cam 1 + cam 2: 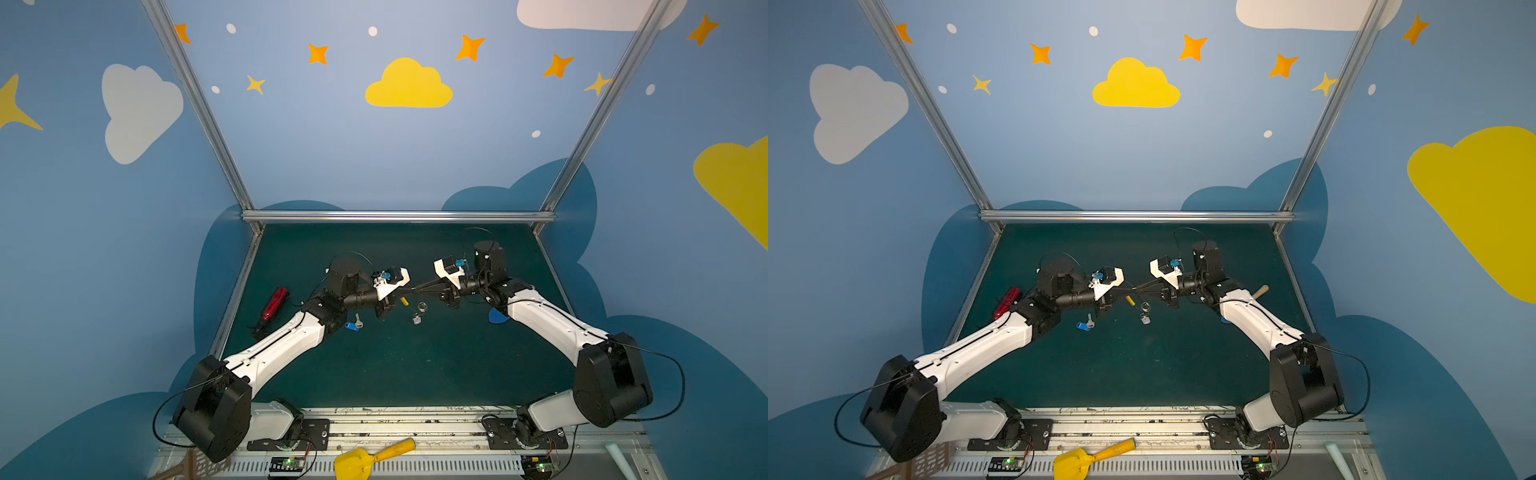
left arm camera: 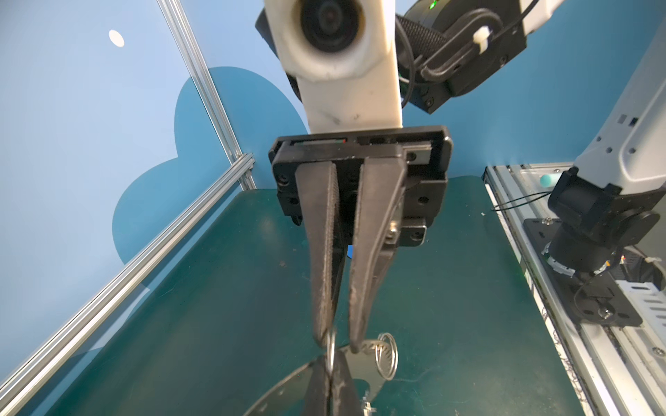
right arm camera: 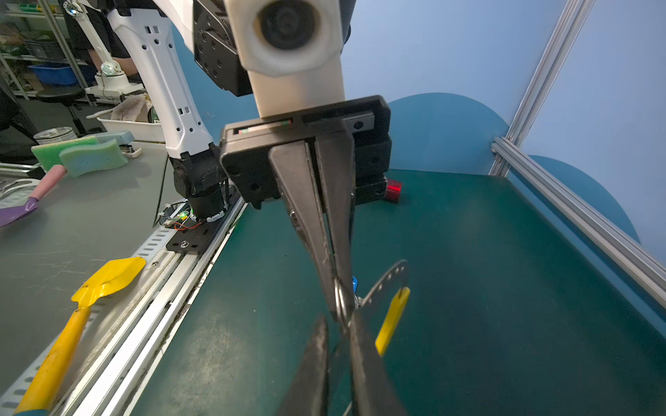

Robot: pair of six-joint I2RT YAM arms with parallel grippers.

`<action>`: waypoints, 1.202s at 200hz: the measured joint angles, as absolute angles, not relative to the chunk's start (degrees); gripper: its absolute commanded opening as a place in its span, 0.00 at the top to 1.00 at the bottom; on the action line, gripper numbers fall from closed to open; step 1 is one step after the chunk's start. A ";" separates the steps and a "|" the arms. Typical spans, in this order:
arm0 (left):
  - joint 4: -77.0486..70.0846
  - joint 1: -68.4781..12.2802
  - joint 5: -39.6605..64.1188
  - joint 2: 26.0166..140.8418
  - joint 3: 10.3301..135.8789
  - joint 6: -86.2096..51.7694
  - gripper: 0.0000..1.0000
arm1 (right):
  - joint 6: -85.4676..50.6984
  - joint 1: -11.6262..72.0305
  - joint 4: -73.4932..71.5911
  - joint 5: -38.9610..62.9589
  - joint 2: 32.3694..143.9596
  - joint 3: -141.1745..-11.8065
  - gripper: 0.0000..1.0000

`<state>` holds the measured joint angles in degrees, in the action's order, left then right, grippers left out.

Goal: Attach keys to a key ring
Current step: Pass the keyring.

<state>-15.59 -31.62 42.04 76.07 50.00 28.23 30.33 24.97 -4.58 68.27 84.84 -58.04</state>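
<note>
Two grippers meet tip to tip above the middle of the surface (image 1: 415, 374), a bit toward its far edge. Up there the left gripper (image 3: 340, 288) is clamped tight on the key ring (image 3: 385, 284), pinching a thin metal loop next to the holed band; the yellow sleeve (image 3: 392, 322) hangs below. Facing it, the right gripper (image 2: 338, 342) is all but closed, tips astride that loop. We can't tell if it really pinches.

The white fob (image 1: 417, 320) and its split ring (image 2: 386, 354) sit just beside the band; threaded or not, we can't say. The blue-tag key (image 1: 353, 325) lies loose on the surface, toward the left edge, by the left arm.

We judge the step as working the hoop open for the fob. Next move wants a firm right pinch and a steady left hold, then fetching the loose key.
</note>
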 measured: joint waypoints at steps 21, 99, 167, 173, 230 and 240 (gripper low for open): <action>-15.55 -31.62 42.04 76.07 49.95 27.94 0.96 | 30.87 24.95 -4.14 68.31 85.01 -58.17 1.00; -8.40 -31.99 40.84 76.58 54.57 31.64 0.71 | 33.71 24.97 3.05 66.52 85.21 -60.80 1.00; 8.38 -32.32 37.80 78.52 64.40 40.80 0.73 | 34.98 26.22 13.19 58.83 85.34 -63.94 1.00; 9.54 -32.32 37.71 78.83 64.88 41.36 0.73 | 35.03 26.44 14.02 57.98 85.38 -64.51 1.00; 16.25 -32.47 37.06 80.73 66.00 43.05 0.73 | 36.10 28.51 19.18 52.21 85.58 -67.55 1.00; 16.95 -32.53 36.75 80.88 66.08 43.13 0.74 | 36.25 28.73 19.66 51.75 85.65 -67.55 1.00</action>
